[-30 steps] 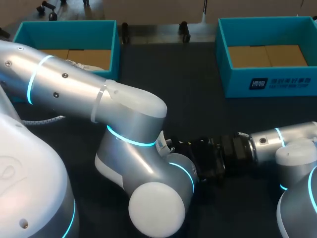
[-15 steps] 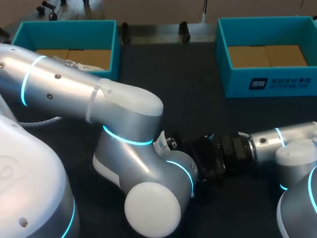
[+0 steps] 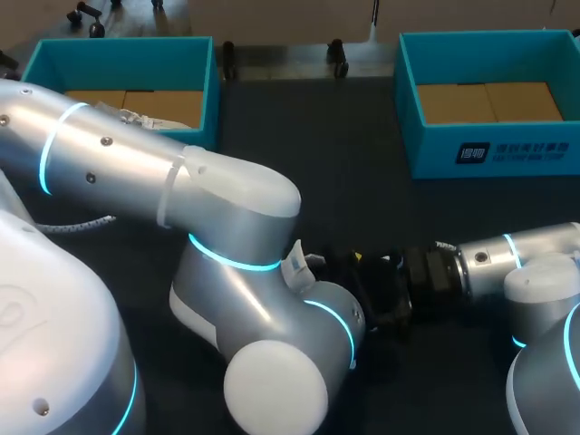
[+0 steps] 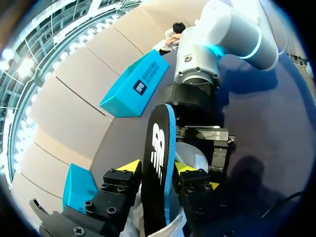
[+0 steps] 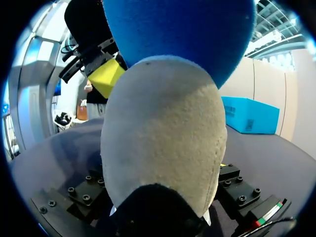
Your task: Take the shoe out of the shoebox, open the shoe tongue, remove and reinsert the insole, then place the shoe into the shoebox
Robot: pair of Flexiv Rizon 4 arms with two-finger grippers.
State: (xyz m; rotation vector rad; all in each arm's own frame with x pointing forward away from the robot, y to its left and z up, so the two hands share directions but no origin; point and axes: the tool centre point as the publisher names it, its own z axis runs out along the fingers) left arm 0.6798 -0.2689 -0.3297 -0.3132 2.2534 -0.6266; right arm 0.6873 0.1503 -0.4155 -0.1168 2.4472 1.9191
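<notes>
My left pincer [image 4: 157,167] opening around the upright insole [image 4: 159,140], right pincer [image 3: 391,288] at its three o'clock overhead — grip I cannot tell, beige shoe [image 5: 163,133] seen from both my wrists.

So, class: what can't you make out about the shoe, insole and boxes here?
Shoe: head view, hidden under the left arm; right wrist view, only the heel shows.
Insole: right wrist view, cut off by the edge.
Left box: head view, the arm covers part of its inside.
</notes>
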